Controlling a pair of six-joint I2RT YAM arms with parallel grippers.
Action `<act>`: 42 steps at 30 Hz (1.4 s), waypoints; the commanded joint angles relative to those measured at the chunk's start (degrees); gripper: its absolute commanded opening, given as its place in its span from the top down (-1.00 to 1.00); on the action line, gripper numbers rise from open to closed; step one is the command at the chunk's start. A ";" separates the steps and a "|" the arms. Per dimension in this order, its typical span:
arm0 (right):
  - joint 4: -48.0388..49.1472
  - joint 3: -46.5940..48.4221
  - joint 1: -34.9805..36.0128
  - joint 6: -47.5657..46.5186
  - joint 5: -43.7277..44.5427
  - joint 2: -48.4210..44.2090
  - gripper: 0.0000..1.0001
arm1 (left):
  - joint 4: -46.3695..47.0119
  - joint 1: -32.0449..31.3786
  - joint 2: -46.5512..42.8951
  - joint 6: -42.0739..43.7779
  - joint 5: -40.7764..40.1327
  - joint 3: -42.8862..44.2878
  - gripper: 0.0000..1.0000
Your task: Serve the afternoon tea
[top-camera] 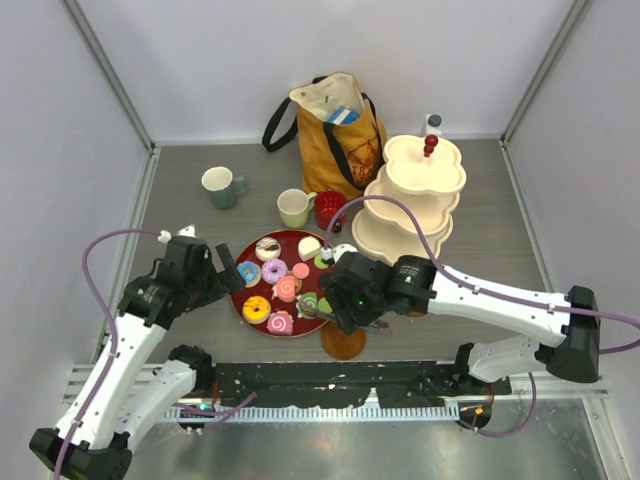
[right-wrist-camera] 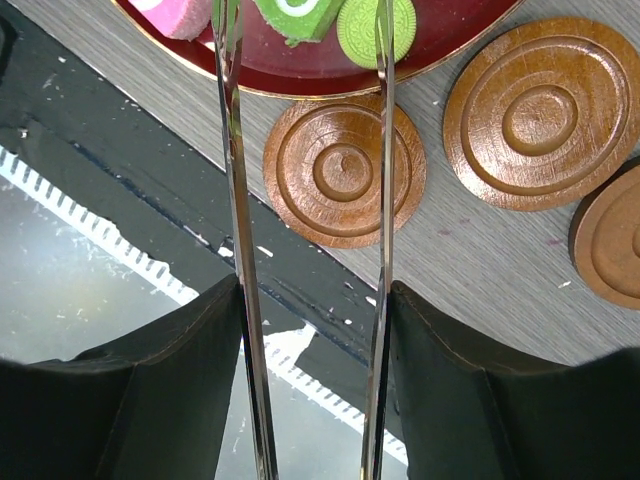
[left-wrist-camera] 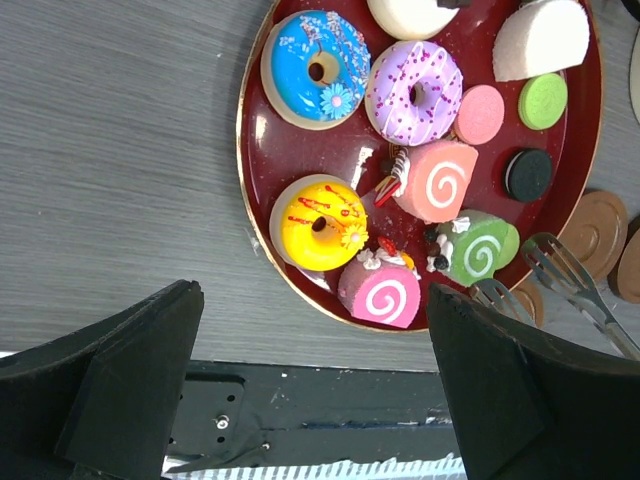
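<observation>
A big red tray (top-camera: 236,285) holds toy donuts, macarons and roll cakes, among them a yellow donut (left-wrist-camera: 320,223), a pink roll (left-wrist-camera: 382,292) and a green roll (left-wrist-camera: 478,248). My right gripper (top-camera: 338,305) is partly open around metal tongs (right-wrist-camera: 232,200). The tong tips are spread over the tray's near right edge, either side of the green roll (right-wrist-camera: 295,15) and by a green macaron (right-wrist-camera: 372,30). My left gripper (top-camera: 228,280) is open and empty at the tray's left edge. Brown saucers (right-wrist-camera: 345,170) lie right of the tray. Three mugs (top-camera: 220,186) and the cream stand (top-camera: 410,200) are behind.
The mustard tote bag (top-camera: 335,125) stands at the back centre beside the stand. The pale green mug (top-camera: 293,208) and red mug (top-camera: 329,208) sit just behind the tray. The black mounting rail (top-camera: 300,380) runs along the near table edge.
</observation>
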 commanded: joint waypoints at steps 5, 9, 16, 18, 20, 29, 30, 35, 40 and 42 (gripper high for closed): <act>2.76 3.19 1.77 1.40 1.82 4.06 -0.29 | 3.48 0.32 -0.71 1.61 2.37 -0.72 -0.99; 2.67 4.51 1.86 0.96 1.99 6.26 -0.31 | 3.56 0.32 -1.15 1.61 2.46 -0.72 -0.99; 2.50 5.30 2.21 1.31 3.13 8.90 -0.31 | 3.56 0.32 -1.15 1.43 2.02 -0.81 -0.99; 1.88 5.92 2.30 1.31 4.27 9.51 -0.22 | 3.48 0.32 -1.33 1.35 2.02 -0.81 -0.99; 2.06 6.27 2.56 1.57 4.54 9.34 -0.06 | 3.48 0.32 -1.59 1.35 1.93 -0.81 -0.99; 2.41 5.48 2.92 3.24 6.12 5.22 0.24 | 3.56 0.32 -1.42 1.17 1.85 -0.90 -0.99; 2.50 5.22 3.00 3.42 6.73 4.17 0.25 | 3.39 0.32 -1.42 1.17 1.85 -0.90 -0.99; 3.55 3.81 3.00 3.77 6.65 1.25 0.32 | 3.39 0.32 -1.68 0.82 1.67 -0.98 -0.99; 4.16 3.37 3.00 3.33 5.42 1.43 0.40 | 3.12 0.24 -2.29 0.55 1.67 -1.16 -0.99; 4.69 3.28 3.00 3.50 5.59 1.52 0.51 | 3.21 0.32 -2.47 0.55 1.76 -1.16 -0.99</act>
